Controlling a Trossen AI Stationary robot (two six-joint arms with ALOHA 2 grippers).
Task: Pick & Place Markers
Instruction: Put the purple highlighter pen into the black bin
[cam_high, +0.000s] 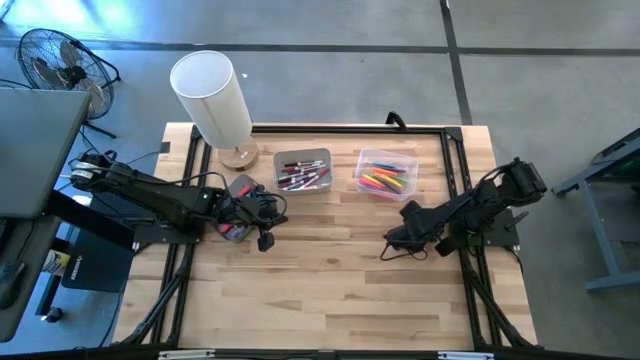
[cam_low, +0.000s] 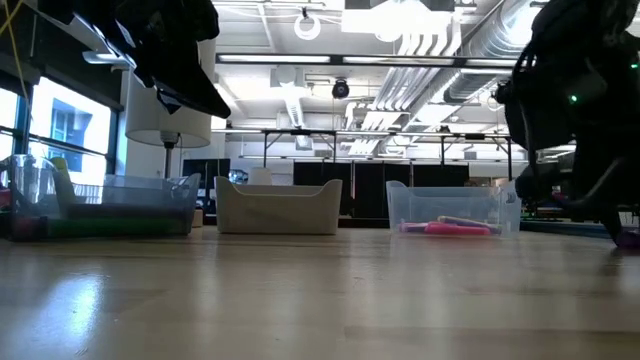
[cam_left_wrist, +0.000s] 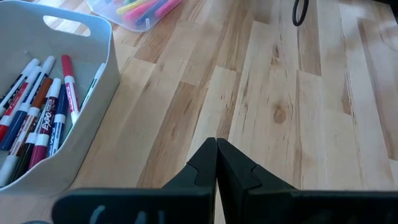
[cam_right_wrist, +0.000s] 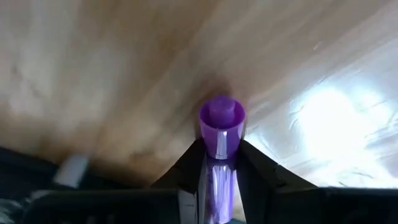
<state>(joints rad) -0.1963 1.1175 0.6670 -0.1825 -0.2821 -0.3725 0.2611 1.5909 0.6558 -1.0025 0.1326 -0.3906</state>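
Gripping a purple marker (cam_right_wrist: 221, 134) between the right fingers (cam_right_wrist: 186, 171); left fingers (cam_left_wrist: 205, 168) clenched

The high view looks straight down on the whole wooden table (cam_high: 330, 270). The low view sits at tabletop height, facing level across the table toward the grey bin (cam_low: 279, 207) and clear bin (cam_low: 452, 210). The left wrist view looks obliquely down, close beside the grey bin. The right wrist view faces the tabletop at very close range.
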